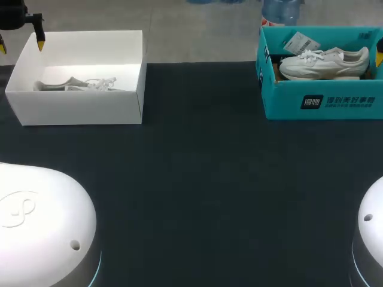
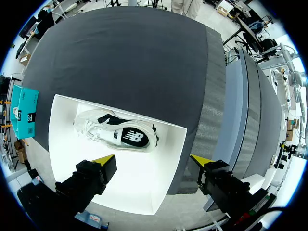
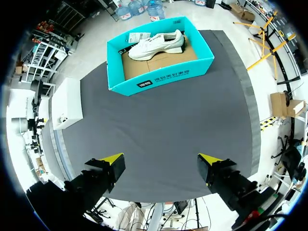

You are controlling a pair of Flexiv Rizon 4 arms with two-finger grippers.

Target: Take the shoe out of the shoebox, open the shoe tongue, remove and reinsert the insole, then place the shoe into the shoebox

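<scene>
Lower half of shoe (image 1: pixel 75 84) behind front wall of white shoebox (image 1: pixel 78 109)

One shoe (image 1: pixel 75 84) inside the far-left box (image 1: pixel 84 111), second shoe (image 1: pixel 323 62) inside the far-right box (image 1: pixel 287 100), table (image 1: pixel 203 179) between them

Robotics lab test cell, not a home or shop. This is indicated by a plain dark surface (image 1: pixel 197 179) with a white rounded left arm base (image 1: pixel 42 221) and right arm base (image 1: pixel 371 239) mounted at its near edge. Black, yellow-tipped left fingers (image 2: pixel 105 160) and right fingers (image 3: pixel 113 159) are seen spread wide in the wrist views. A white shoebox (image 1: pixel 78 110) and a teal shoebox (image 1: pixel 323 101) are staged at the far corners, each with a pale shoe (image 1: pixel 323 61) laid inside.
</scene>
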